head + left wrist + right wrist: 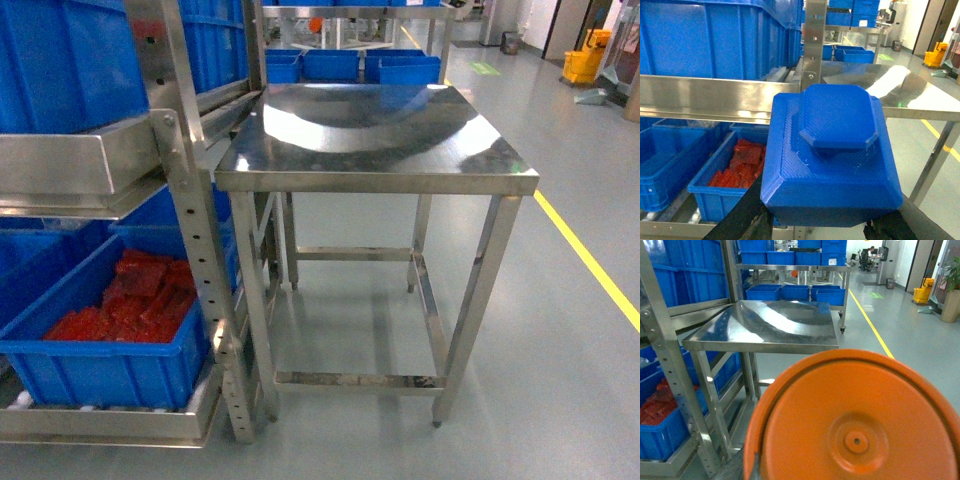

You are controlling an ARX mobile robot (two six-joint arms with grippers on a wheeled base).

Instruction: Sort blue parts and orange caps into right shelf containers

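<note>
In the left wrist view a blue part (832, 150), a stepped block with an octagonal top, fills the foreground. My left gripper (825, 226) is shut on it, its black fingers (757, 220) pressing the part's lower sides. An orange cap (855, 425), round with a small centre hole, covers the lower right of the right wrist view. It sits right at my right gripper and hides the fingers. Blue shelf containers stand on the steel rack; the lowest crate (100, 375) holds several orange-red pieces (135, 300). Neither gripper shows in the head view.
A steel table (370, 175) stands beside the rack's perforated post (205, 270). More blue crates (330, 65) sit on a steel rack behind it. A yellow floor line (585, 260) runs along the right, with a yellow mop bucket (585, 62) far back.
</note>
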